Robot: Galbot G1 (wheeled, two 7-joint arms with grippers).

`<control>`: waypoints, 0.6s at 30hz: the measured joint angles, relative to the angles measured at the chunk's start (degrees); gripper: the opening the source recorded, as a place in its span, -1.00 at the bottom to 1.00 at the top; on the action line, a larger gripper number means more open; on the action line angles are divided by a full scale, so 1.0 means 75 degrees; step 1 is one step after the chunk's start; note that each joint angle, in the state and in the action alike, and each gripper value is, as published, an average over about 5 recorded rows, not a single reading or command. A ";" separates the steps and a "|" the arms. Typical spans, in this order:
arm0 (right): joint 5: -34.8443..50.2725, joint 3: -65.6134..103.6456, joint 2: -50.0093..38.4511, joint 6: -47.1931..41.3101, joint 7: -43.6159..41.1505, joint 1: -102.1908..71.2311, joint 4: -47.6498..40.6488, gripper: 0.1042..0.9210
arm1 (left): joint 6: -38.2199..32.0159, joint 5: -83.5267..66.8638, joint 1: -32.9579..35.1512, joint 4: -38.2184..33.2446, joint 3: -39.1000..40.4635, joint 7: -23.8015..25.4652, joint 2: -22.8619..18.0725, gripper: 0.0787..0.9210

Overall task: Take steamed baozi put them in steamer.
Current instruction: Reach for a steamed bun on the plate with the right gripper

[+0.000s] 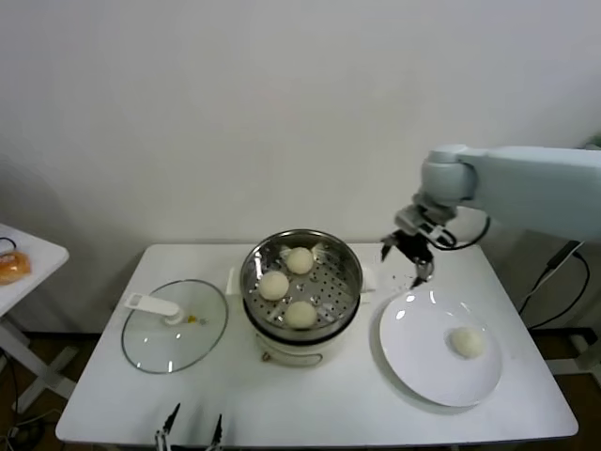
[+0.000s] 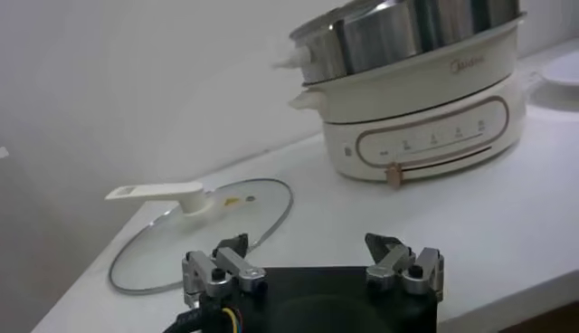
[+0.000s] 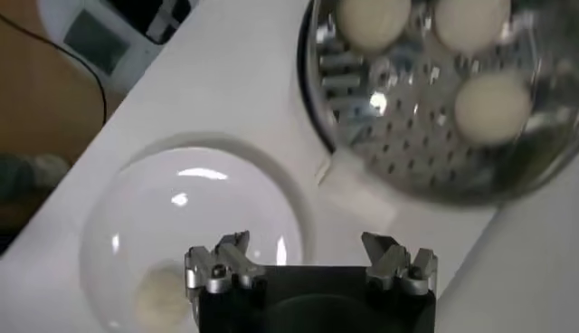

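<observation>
The steel steamer (image 1: 349, 272) on its cream pot base stands mid-table and holds three baozi (image 1: 300, 260), (image 1: 274, 285), (image 1: 300, 315). The wrist view shows them too (image 3: 488, 106). A fourth baozi (image 1: 469, 342) lies on the white plate (image 1: 413, 352), also seen in the right wrist view (image 3: 161, 292). My right gripper (image 1: 404, 260) is open and empty, in the air between the steamer and the plate's far edge. My left gripper (image 1: 190, 434) is open and empty at the table's front edge.
A glass lid with a white handle (image 1: 174, 324) lies left of the steamer (image 2: 407, 36) and shows in the left wrist view (image 2: 204, 226). A small side table with an orange object (image 1: 11, 266) stands at far left. The table's right edge lies just beyond the plate (image 3: 99, 226).
</observation>
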 measured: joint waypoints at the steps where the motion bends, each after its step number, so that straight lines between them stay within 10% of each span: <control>1: -0.0016 -0.0024 -0.0174 -0.0120 0.0013 -0.0035 -0.0012 0.76 | 0.0001 0.0003 0.0000 0.0008 0.0000 0.0000 0.0000 0.77; 18: -0.1465 0.1351 -0.2250 -0.1265 0.0318 -0.2370 -0.0341 0.76 | 0.0030 0.0075 0.0038 0.0122 -0.0079 0.0001 -0.0100 0.77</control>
